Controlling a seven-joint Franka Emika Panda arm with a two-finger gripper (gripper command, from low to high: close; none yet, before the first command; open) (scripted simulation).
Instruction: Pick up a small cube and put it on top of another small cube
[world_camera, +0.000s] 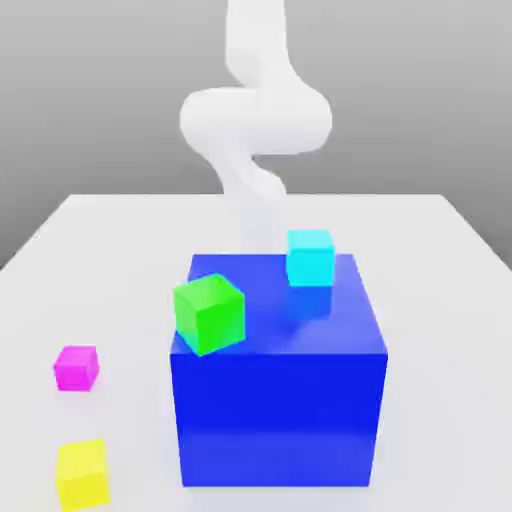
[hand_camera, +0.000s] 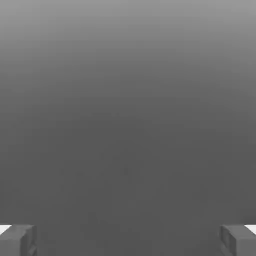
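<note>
With the end effector (hand_camera: 128, 240) released and holding nothing, a clean pick means descending squarely over one small cube, say the magenta cube (world_camera: 76, 367) near the worktop's (world_camera: 440, 300) left edge, before closing.

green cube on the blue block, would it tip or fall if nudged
The green cube sits at the corner of the blue block, so a nudge outward could likely drop it. Flat faces suggest sliding, not rolling. It looks rigid.
</note>
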